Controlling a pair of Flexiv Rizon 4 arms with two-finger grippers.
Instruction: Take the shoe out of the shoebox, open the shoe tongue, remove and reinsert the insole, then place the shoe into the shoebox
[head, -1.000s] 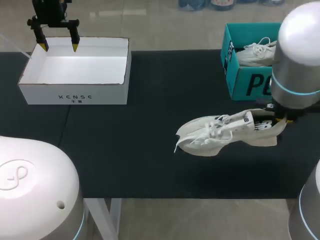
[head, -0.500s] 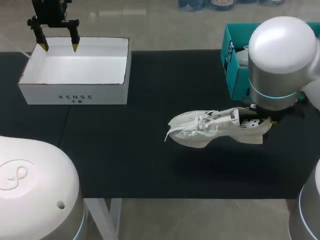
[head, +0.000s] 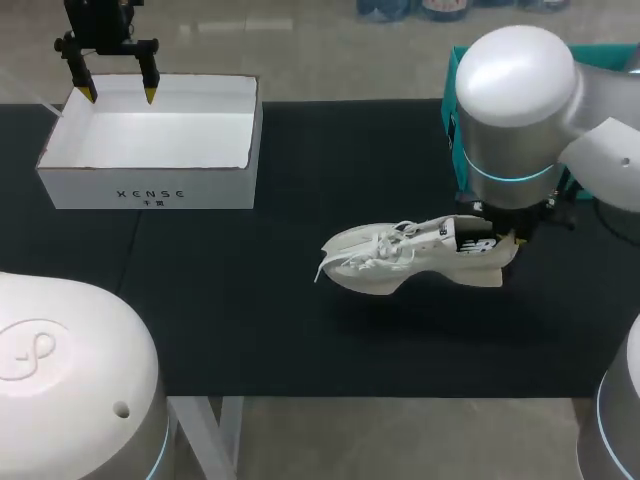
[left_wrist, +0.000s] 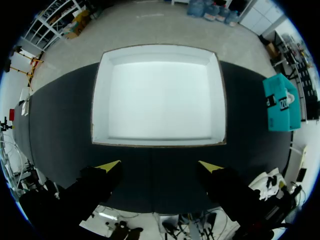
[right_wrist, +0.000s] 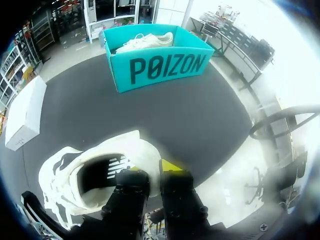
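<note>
Dark lettering on teal shoebox, small print on white box

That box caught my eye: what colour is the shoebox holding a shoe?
The shoebox is teal with dark lettering, clearest in the right wrist view.

Site: robot lab, most likely a manipulation test bench; hard to type more finely from these views. Evidence: a table covered with a plain black mat. Two white industrial arms are mounted at it, left arm and right arm. Staged props only: open white box, teal shoebox, white shoe held by the right arm.
</note>
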